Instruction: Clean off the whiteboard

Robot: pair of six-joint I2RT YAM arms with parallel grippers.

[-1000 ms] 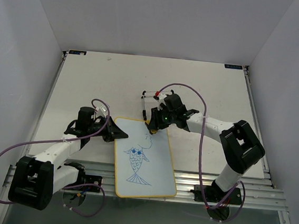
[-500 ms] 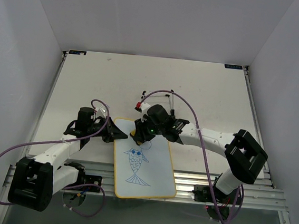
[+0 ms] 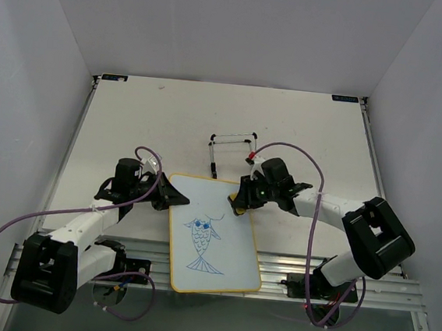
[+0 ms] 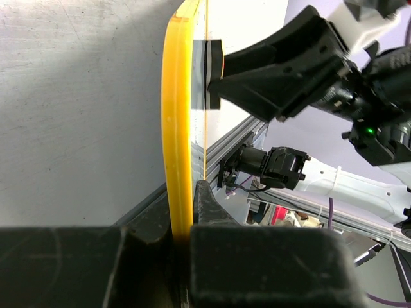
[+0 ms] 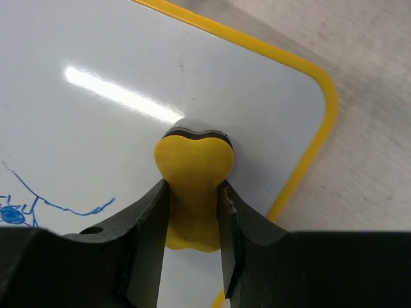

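The whiteboard (image 3: 214,235) is held at a tilt near the table's front, white with a yellow frame and a blue fish drawing (image 3: 202,242). My left gripper (image 3: 172,196) is shut on the board's left edge; in the left wrist view the yellow frame (image 4: 178,122) runs between the jaws. My right gripper (image 3: 239,201) is shut on a yellow eraser (image 5: 192,186) and presses it on the board near its far right corner. In the right wrist view the board (image 5: 83,128) fills the left, with blue lines (image 5: 58,205) at lower left.
A small wire stand (image 3: 230,147) with black tips stands on the table behind the board. White walls enclose the table on three sides. The board's near end overhangs the metal rails (image 3: 289,266) at the front edge.
My right gripper with the eraser swept left across the board's far end, then back right to the far right corner. Some lines above the fish's head are gone. The left arm held still.
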